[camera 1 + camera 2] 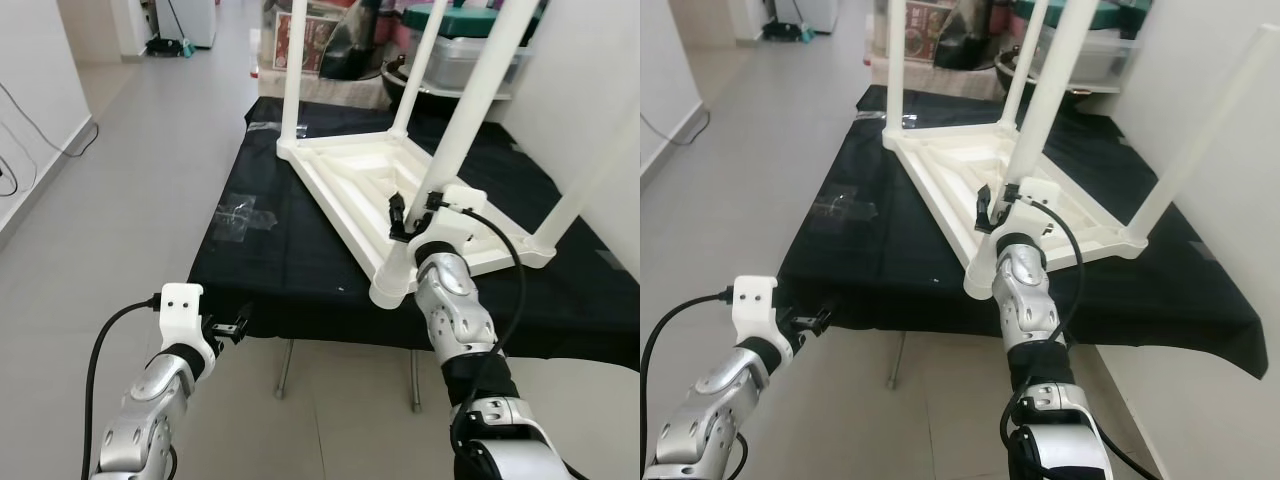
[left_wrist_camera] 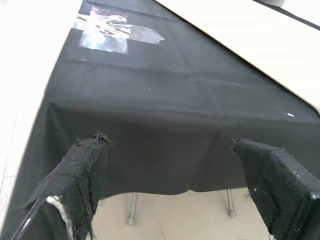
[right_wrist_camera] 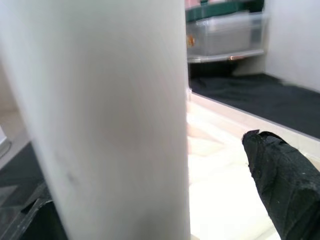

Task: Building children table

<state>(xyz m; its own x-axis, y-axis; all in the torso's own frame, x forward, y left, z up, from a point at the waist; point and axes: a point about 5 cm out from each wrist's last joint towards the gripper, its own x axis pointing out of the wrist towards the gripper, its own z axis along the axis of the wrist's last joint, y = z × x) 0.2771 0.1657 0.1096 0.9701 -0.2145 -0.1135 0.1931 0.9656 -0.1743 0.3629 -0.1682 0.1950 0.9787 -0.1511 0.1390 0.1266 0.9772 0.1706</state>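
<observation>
Left gripper (image 1: 232, 328), lower left of frame, fingers spread, empty, just short of the black cloth's (image 1: 300, 260) near edge. Right gripper (image 1: 412, 212), centre, fingers apart around the nearest leg (image 1: 470, 120); grip not confirmed. Leg's long axis rises steeply toward upper right. Upturned white table (image 1: 350, 175) lies beyond, mid-frame. Right arm nearer.
</observation>
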